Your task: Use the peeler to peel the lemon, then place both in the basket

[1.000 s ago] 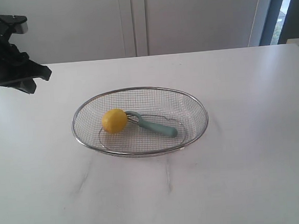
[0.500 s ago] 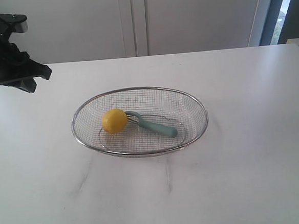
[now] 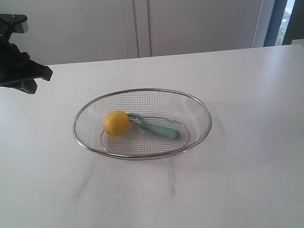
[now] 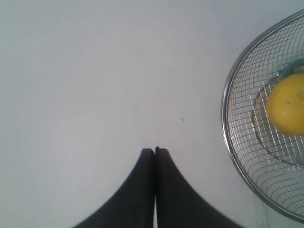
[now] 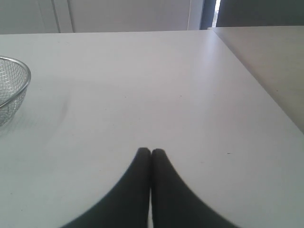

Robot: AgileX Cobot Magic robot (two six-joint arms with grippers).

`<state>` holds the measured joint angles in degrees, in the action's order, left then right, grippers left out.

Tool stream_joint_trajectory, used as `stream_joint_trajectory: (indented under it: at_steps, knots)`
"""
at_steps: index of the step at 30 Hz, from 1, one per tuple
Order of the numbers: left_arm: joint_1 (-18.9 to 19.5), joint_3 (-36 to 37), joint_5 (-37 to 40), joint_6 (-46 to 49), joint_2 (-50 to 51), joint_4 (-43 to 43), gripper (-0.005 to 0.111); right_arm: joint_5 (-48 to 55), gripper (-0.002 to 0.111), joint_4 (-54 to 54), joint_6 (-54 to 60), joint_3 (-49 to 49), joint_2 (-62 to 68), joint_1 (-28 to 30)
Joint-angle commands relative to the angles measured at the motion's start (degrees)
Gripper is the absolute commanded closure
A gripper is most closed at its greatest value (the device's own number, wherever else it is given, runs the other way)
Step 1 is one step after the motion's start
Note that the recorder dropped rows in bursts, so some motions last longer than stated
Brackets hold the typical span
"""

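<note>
- The lemon (image 3: 116,123) and the teal-handled peeler (image 3: 158,127) both lie inside the wire-mesh basket (image 3: 140,90). The peeler's curved head touches the lemon or sits just beside it.
- The left gripper (image 4: 155,151) has its jaws pressed together with nothing between them. It hangs over bare white table (image 3: 249,164). The basket sits off to one side of its closed tips, near but clear of them, and the lemon is the closer of the two items.
- The right gripper (image 5: 151,152) is likewise closed tight and empty-handed. Only a sliver of the basket's rim shows from its wrist, well apart from its jaws, and neither lemon nor peeler is near them.
- From here the lemon's skin looks smooth and evenly yellow. I see no strips of peel on the table or in the mesh, so I can't tell whether it has been peeled.
- My read: the "both in the basket" part is satisfied as things lie. If the peeling hasn't happened, the whole job remains: lifting out peeler and lemon, peeling, then returning them.
</note>
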<state>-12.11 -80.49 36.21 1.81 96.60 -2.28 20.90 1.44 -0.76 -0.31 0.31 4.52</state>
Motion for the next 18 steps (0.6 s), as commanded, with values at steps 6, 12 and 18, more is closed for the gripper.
stream_joint_trajectory:
  at_steps: [6, 12, 18]
  knots:
    - [0.1, 0.44, 0.45, 0.07, -1.35, 0.31, 0.107, -0.86, 0.108, -0.07, -0.1, 0.31, -0.31, 0.31]
    - [0.1, 2.35, -0.4, -0.06, -5.53, 0.3, 0.107, -0.86, 0.108, -0.07, -0.1, 0.31, -0.31, 0.31]
    - [0.1, 9.47, -7.8, -0.06, -12.72, 0.3, 0.107, -0.86, 0.108, -0.07, -0.1, 0.31, -0.31, 0.31]
